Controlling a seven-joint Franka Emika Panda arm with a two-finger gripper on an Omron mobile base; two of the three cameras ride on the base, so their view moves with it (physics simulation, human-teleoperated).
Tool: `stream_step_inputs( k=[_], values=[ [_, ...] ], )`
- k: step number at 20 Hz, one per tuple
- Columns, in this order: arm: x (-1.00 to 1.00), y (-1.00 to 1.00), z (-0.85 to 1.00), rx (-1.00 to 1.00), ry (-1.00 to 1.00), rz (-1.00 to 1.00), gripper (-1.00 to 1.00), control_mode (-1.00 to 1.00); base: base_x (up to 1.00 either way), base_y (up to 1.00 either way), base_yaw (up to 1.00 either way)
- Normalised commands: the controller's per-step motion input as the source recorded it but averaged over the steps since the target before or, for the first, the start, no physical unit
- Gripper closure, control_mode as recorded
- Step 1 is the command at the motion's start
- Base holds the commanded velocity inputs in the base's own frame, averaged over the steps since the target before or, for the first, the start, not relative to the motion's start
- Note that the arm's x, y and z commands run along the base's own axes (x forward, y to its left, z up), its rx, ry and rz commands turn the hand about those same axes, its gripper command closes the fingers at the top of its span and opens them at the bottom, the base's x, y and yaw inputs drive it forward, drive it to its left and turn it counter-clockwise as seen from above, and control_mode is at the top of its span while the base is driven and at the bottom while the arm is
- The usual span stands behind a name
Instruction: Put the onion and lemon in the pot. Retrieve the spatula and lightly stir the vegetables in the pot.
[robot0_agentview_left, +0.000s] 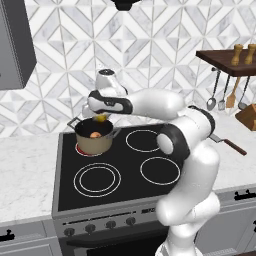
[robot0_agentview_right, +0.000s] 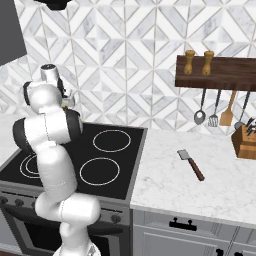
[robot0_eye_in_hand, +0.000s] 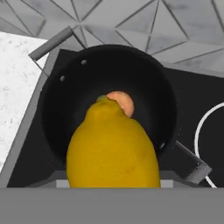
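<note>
The tan pot (robot0_agentview_left: 93, 142) stands on the back left burner of the stove, and the orange-brown onion (robot0_agentview_left: 95, 134) lies inside it. My gripper (robot0_agentview_left: 101, 118) hangs just above the pot's mouth, shut on the yellow lemon (robot0_agentview_left: 102, 118). In the hand view the lemon (robot0_eye_in_hand: 113, 148) bulks large in front of the camera and hides the fingertips. Behind it are the onion (robot0_eye_in_hand: 124, 101) and the pot's dark inside (robot0_eye_in_hand: 83, 92). The spatula (robot0_agentview_right: 191, 164) lies flat on the marble counter right of the stove, grey blade toward the wall.
The black stove top (robot0_agentview_left: 150, 150) has three free burners. A wooden shelf (robot0_agentview_right: 217, 72) on the right carries two mills, with a silver ladle (robot0_agentview_right: 200, 116) and other utensils hanging below. A knife block (robot0_agentview_right: 245, 142) stands at the far right.
</note>
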Motion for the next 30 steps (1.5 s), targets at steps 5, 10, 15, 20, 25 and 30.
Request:
stream_step_inputs(
  k=[5, 10, 15, 20, 25, 30],
  values=[
    [0.69, 0.58, -0.58, -0.10, 0.00, -0.18, 1.00, -1.00, 0.00, 0.00, 0.00],
    [0.58, 0.13, -0.48, -0.11, 0.00, -0.22, 1.00, -1.00, 0.00, 0.00, 0.00],
    [0.56, -0.01, -0.39, -0.02, 0.04, -0.22, 1.00, -1.00, 0.00, 0.00, 0.00],
    [0.15, -0.28, -0.37, 0.00, 0.10, -0.16, 1.00, -1.00, 0.00, 0.00, 0.00],
    [0.05, -0.57, -0.31, 0.00, 0.11, -0.12, -1.00, -1.00, 0.00, 0.00, 0.00],
    [-0.43, -0.84, -0.03, 0.03, 0.02, -0.07, -1.00, -1.00, 0.00, 0.00, 0.00]
  ],
)
